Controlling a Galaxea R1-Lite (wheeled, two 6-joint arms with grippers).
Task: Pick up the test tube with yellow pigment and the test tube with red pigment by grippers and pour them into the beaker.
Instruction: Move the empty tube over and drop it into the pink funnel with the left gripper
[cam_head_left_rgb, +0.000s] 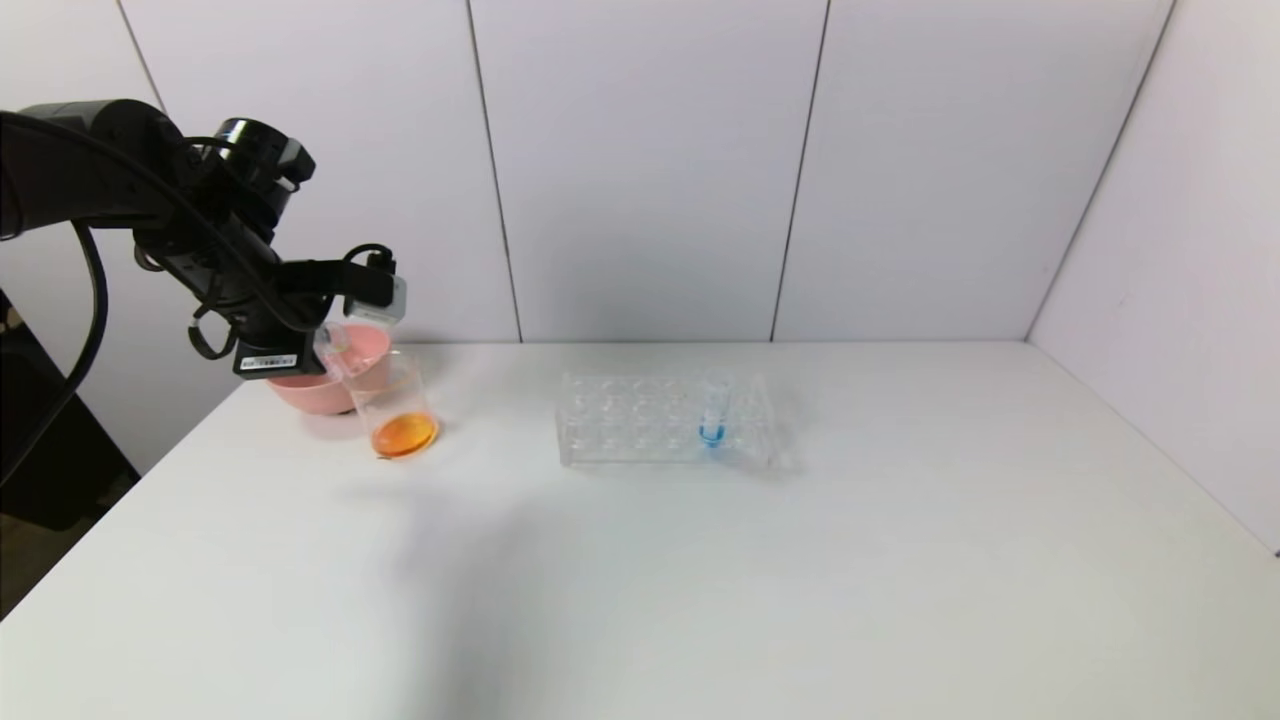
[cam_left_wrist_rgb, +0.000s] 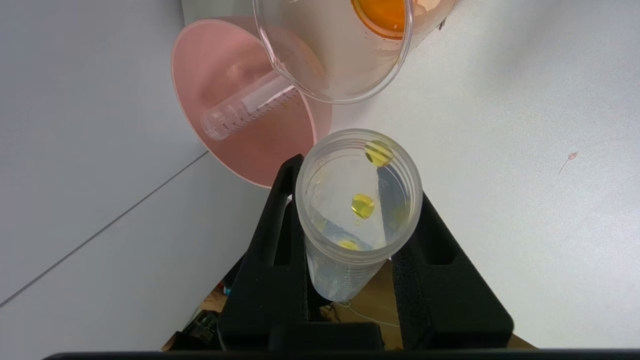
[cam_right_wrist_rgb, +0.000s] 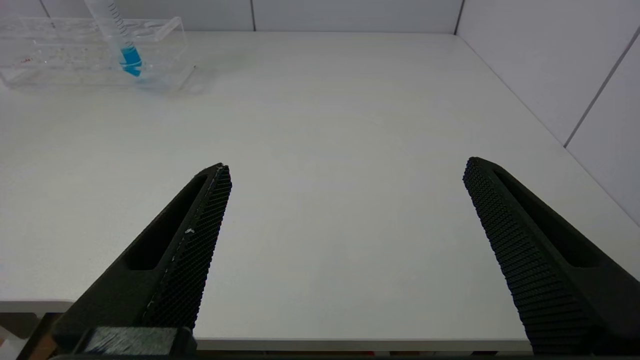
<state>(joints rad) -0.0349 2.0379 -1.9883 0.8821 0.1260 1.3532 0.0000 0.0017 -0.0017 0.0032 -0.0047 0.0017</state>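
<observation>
My left gripper (cam_left_wrist_rgb: 357, 185) is shut on the test tube with yellow pigment (cam_left_wrist_rgb: 350, 260), a clear graduated tube with only a few yellow drops clinging inside. It holds the tube tilted at the far left of the table (cam_head_left_rgb: 700, 560), its open mouth close to the beaker's rim. The beaker (cam_head_left_rgb: 400, 405) stands upright and holds orange liquid at its bottom; the left wrist view shows the beaker (cam_left_wrist_rgb: 340, 60) just beyond the tube's mouth. No test tube with red pigment is in view. My right gripper (cam_right_wrist_rgb: 346, 164) stands open over the table's front edge, nothing between its fingers.
A pink bowl (cam_head_left_rgb: 310, 390) sits right behind the beaker; in the left wrist view the bowl (cam_left_wrist_rgb: 225, 65) holds a clear tube (cam_left_wrist_rgb: 250, 110) lying on its side. A clear rack (cam_head_left_rgb: 640, 420) at mid-table carries a blue-liquid tube (cam_head_left_rgb: 714, 410).
</observation>
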